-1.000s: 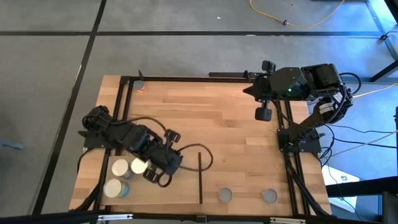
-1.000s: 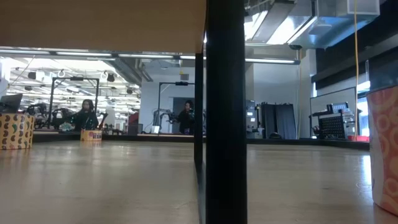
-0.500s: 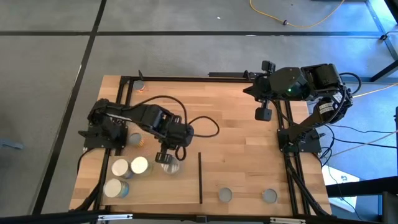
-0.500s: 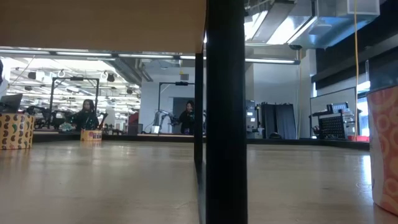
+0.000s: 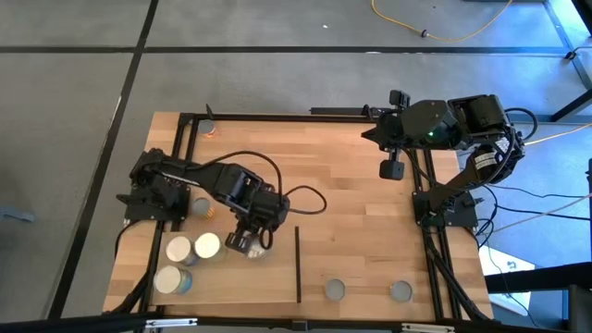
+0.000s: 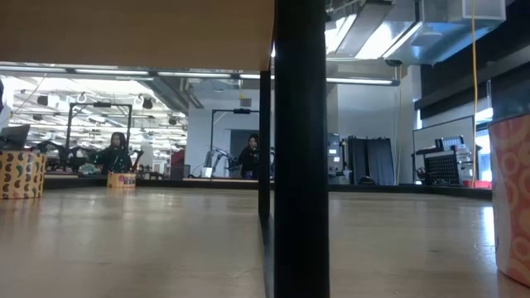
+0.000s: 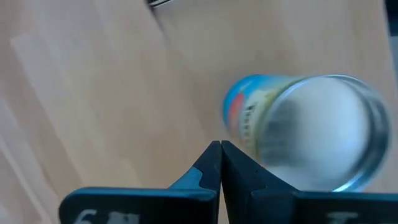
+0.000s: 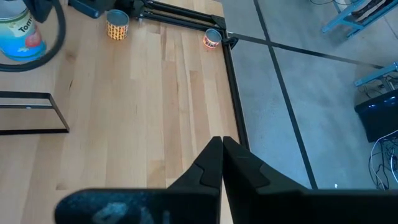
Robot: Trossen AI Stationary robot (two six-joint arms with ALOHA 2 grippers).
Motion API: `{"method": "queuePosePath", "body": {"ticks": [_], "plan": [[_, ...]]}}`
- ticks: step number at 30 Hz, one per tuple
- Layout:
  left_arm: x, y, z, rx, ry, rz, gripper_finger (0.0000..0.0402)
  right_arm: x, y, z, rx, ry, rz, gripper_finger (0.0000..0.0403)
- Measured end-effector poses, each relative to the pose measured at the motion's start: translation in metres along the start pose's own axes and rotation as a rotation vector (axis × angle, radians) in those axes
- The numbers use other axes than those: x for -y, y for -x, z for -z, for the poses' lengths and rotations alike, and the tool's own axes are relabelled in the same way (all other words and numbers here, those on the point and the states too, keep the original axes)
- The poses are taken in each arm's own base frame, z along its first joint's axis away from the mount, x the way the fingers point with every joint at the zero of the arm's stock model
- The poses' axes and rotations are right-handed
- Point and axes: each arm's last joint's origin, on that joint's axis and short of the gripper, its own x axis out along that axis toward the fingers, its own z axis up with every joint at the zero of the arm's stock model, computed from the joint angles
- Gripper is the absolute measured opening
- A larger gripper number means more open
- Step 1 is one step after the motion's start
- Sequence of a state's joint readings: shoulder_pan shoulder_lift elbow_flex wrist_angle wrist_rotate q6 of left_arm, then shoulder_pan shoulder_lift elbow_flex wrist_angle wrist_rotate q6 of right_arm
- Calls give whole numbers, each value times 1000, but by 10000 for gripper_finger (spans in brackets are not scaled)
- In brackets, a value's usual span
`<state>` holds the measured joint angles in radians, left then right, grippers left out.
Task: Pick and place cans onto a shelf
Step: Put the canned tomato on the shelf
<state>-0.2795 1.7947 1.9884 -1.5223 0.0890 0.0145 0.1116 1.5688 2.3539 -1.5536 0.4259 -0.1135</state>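
Observation:
The shelf is a pale panel at the near left, edged by a black strip. Three cream-topped cans stand on its left part. A blue-labelled, grey-topped can stands upright nearer the strip. My left gripper points down, shut, close beside this can's side. Two grey-topped cans stand on the table right of the strip. My right gripper hangs shut at the far right, holding nothing. My left gripper comes from above with its shut fingertips next to the blue-labelled can's side wall. Nothing lies between the fingers. Whether they touch the can, I cannot tell.
A yellow-patterned can stands on the table beyond the shelf, and a small one sits at the far left corner. Black frame rails run along the table's edges. The left arm's cable loops over the table's middle. A black post fills the low view's centre.
My left arm was already reaching out over the shelf and has shifted only a little. Its gripper has moved a little toward the table's far side and sunk, and has stayed shut. The grey-topped can beside it, hidden a second ago, now shows.

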Motion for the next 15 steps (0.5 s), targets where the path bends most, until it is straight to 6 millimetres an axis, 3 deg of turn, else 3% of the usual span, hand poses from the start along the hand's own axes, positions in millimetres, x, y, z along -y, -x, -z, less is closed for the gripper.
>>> {"method": "queuePosePath", "body": {"ticks": [15], "plan": [[20,-1,1,-7,-74,125,0,0,0,0,0,-5,0,14]]}}
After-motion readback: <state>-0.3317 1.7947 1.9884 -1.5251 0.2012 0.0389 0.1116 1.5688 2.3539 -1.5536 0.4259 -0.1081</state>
